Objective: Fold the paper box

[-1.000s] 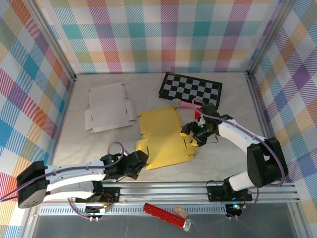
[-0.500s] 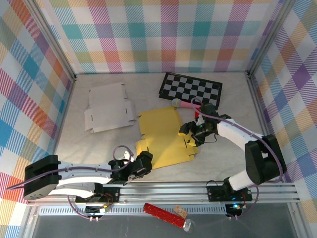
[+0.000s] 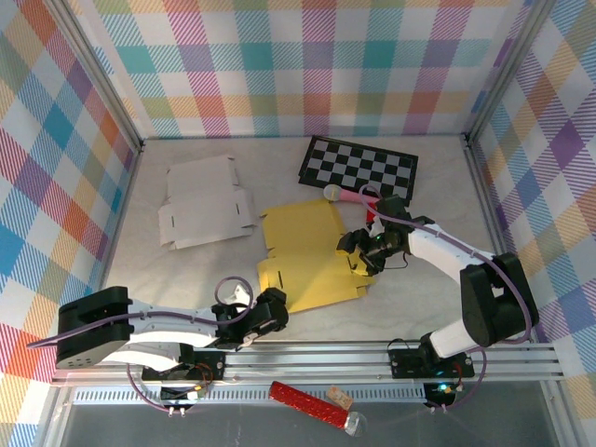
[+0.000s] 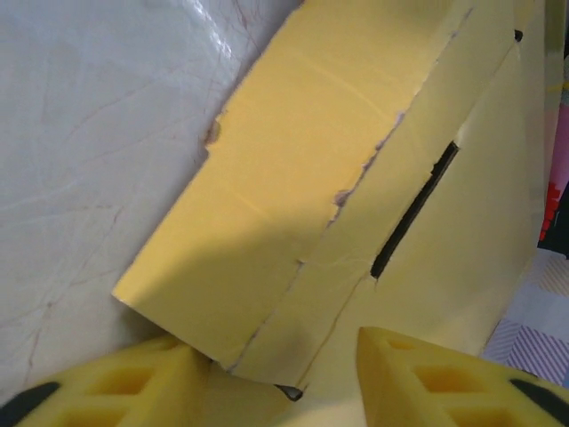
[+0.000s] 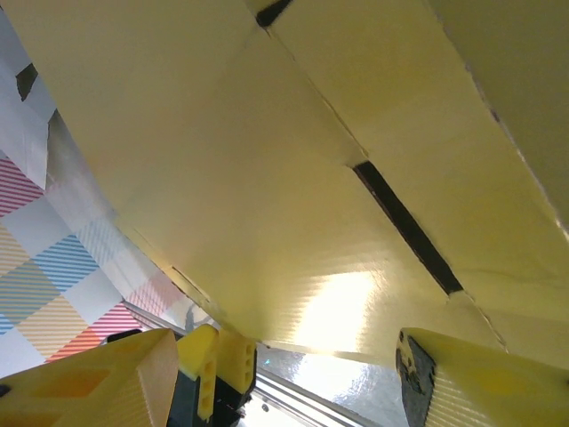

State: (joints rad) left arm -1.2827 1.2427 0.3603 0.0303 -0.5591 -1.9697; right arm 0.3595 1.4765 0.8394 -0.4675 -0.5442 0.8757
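Observation:
The yellow paper box point(image 3: 307, 253) lies unfolded on the table's middle. In the left wrist view its near-left corner point(image 4: 293, 267), with a scored flap and a dark slot, reaches down between the yellow foam fingers point(image 4: 107, 387). My left gripper point(image 3: 271, 311) point(image 4: 280, 378) sits at that corner, its jaws still well apart around the thin sheet. My right gripper point(image 3: 358, 251) point(image 5: 284, 378) is at the box's right edge, open wide. The box panel point(image 5: 293, 178) spreads above its fingers point(image 5: 484, 378), raised off the table.
A white flat box blank point(image 3: 207, 212) lies at the back left, and a checkerboard point(image 3: 358, 168) at the back. A pink-handled tool point(image 3: 346, 196) rests beside the box's far corner. The aluminium rail point(image 3: 372, 352) runs along the near edge, with a red tube point(image 3: 307, 402) beyond it.
My left gripper has slid right to the box's near-left corner and its jaws have narrowed. The box's near edge has shifted slightly away. The right gripper has hardly moved.

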